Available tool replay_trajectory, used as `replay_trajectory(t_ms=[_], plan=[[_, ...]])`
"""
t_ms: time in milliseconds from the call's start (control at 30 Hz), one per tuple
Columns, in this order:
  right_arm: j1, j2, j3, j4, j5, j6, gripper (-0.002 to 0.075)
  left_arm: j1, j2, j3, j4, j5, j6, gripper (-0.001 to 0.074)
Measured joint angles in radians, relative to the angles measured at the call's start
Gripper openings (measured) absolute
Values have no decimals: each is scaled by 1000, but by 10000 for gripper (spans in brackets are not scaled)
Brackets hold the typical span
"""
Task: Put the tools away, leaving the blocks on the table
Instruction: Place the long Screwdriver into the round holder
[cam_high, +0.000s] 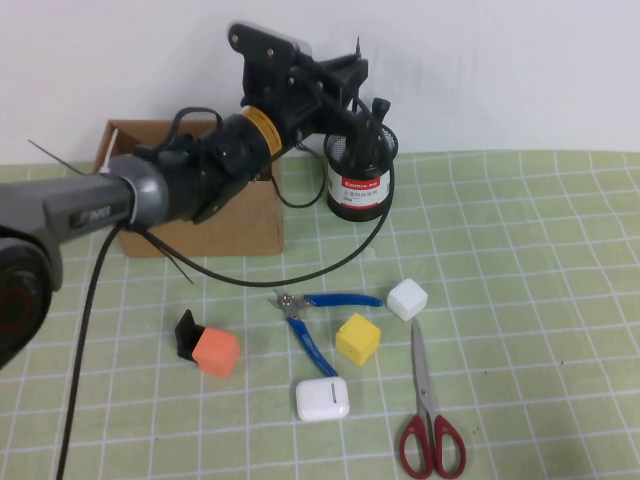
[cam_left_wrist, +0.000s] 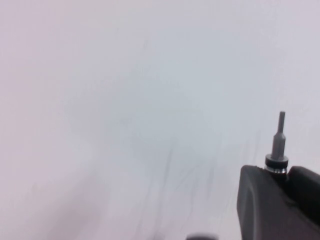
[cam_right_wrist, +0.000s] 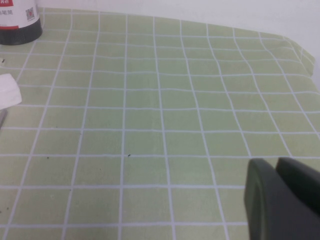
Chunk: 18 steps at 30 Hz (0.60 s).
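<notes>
The step in hand looks like dropping a tool into storage: the left gripper (cam_high: 350, 85) hangs at the table's far edge, over the black mesh cup with a red-and-white label (cam_high: 360, 178), clenched on a thin grey-tipped screwdriver (cam_left_wrist: 278, 142), beside the brown cardboard box (cam_high: 200, 195). Next it likely needs lowering and release. Nearer the front edge, left to right, lie the matte orange cube (cam_high: 216, 352), glossy white rounded earbud case (cam_high: 322, 398), blue-handled metal pliers (cam_high: 312, 320), yellow cube (cam_high: 358, 337), white cube (cam_high: 407, 299) and long red-handled scissors (cam_high: 428, 410) on the gridded green mat (cam_high: 540, 300). The right gripper (cam_right_wrist: 285, 192) hovers low near the right edge; its fingers are shut on nothing.
</notes>
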Motion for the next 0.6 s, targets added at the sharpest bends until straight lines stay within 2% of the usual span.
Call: replay_trajectory(t_ms=[267, 367, 533, 600], plan=[[0, 0, 0, 0, 0, 0, -11, 0, 13, -8, 76, 107, 4, 68], [0, 0, 0, 0, 0, 0, -11, 0, 15, -8, 100, 126, 4, 125], [0, 0, 0, 0, 0, 0, -11, 0, 17, -8, 108, 132, -4, 281], [0, 0, 0, 0, 0, 0, -11, 0, 15, -8, 109, 146, -19, 315]])
